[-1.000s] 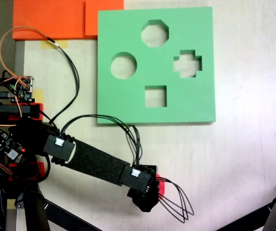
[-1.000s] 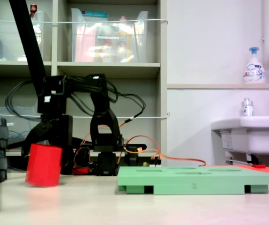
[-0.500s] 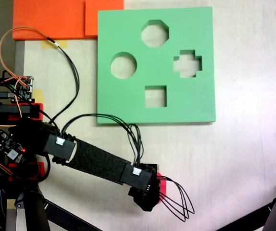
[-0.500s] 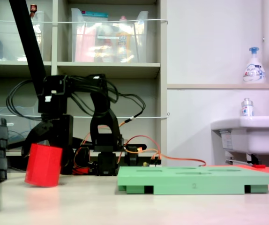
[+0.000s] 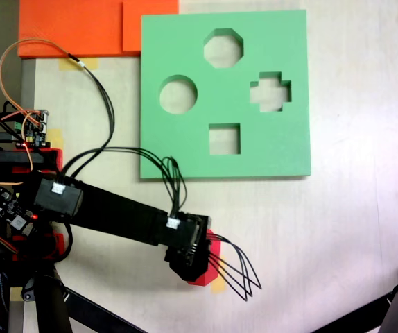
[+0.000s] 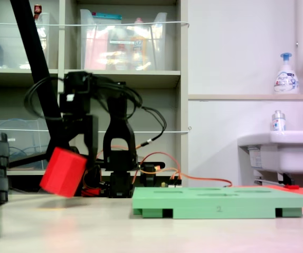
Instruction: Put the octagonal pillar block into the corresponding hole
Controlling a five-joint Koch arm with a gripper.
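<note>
From above, a fixed view shows the flat green foam board (image 5: 268, 149) with its eight-sided cutout (image 5: 223, 48) near the far edge. The gripper (image 5: 197, 267) covers most of the red octagonal pillar block (image 5: 206, 277). The low fixed view shows that block (image 6: 64, 172) tilted, off the table (image 6: 151, 229) — clamped in the gripper (image 6: 69, 158).
</note>
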